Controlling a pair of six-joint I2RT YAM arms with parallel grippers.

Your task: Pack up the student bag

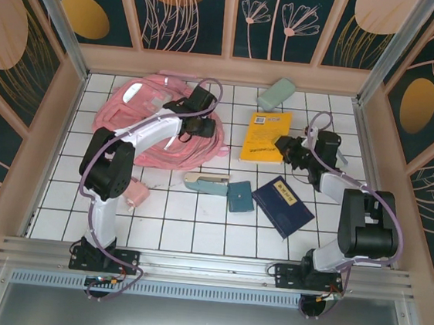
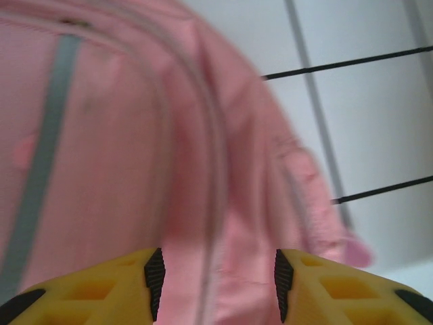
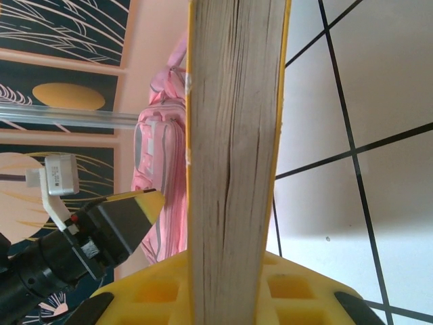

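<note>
Book (image 3: 233, 156): pg edges at R wrist, cover overhead.

Pink student bag (image 1: 121, 114) with a pale grey strip; yellow book (image 1: 265, 136) with cream page edges; navy book (image 1: 283, 206); teal pouch (image 1: 240, 196); sage-green case (image 1: 276, 93) near the table's far edge; white-tiled table (image 1: 194, 230) with dark grid lines; dark teal walls (image 1: 194, 13) with orange discs and pale leaf outlines.

The left gripper (image 1: 198, 123) reaches far forward, jaws parted, while the right gripper (image 1: 290, 148), on its bent arm, clamps the yellow book (image 1: 265, 136) by its edge.
</note>
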